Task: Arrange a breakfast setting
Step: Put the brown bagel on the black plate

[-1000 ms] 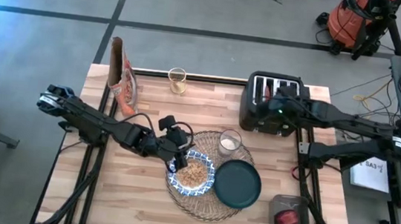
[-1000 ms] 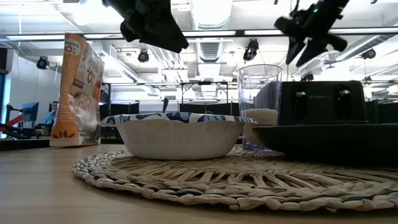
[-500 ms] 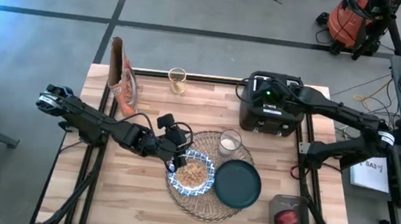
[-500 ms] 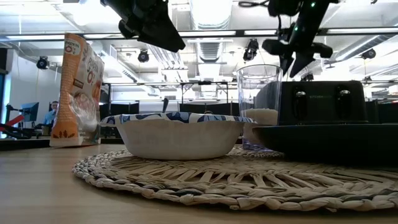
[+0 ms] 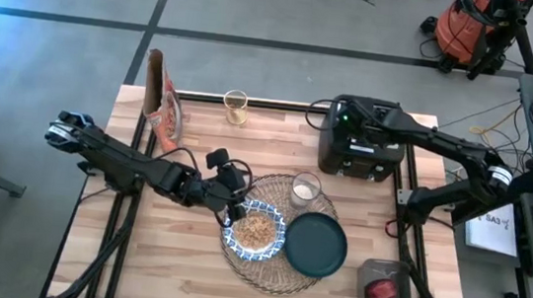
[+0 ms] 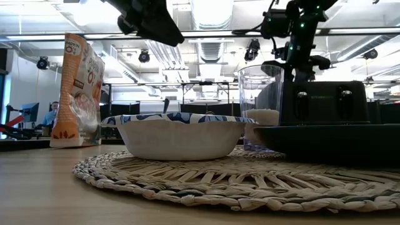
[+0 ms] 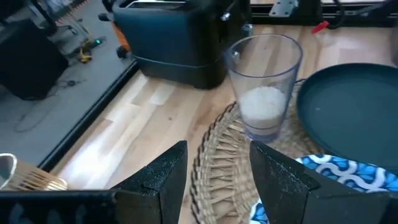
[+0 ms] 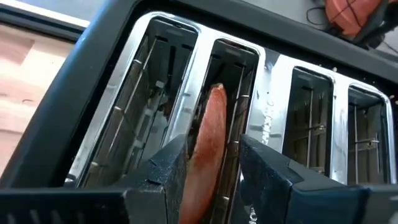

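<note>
A woven straw placemat (image 5: 268, 278) lies mid-table. On it sit a blue-and-white bowl (image 5: 256, 230) of cereal, a dark teal plate (image 5: 316, 245) and a clear glass (image 5: 305, 189) with something white in its bottom. My left gripper (image 5: 234, 205) hovers open over the mat's left edge beside the bowl; in its wrist view nothing lies between the fingers (image 7: 214, 180). My right gripper (image 5: 343, 125) is over the black toaster (image 5: 361, 149), open around a brown toast slice (image 8: 211, 124). My right gripper has the toast slice between its two fingers (image 8: 168, 168), which face its flat sides near its upper end (image 8: 202, 168). The fingers slant down from above the toaster. The slice's lower end (image 8: 216, 96) is in the second slot.
An orange cereal bag (image 5: 162, 103) stands at the far left of the table. Beside it stands a second glass (image 5: 235, 106) near the far edge. A clear container (image 5: 383, 290) with something red sits at the near right. Bare wood lies left of the mat.
My right gripper has swung across the toaster top toward the table's far edge and come down closer to the slots, tipping more steeply downward. The toast slice stayed in its slot.
</note>
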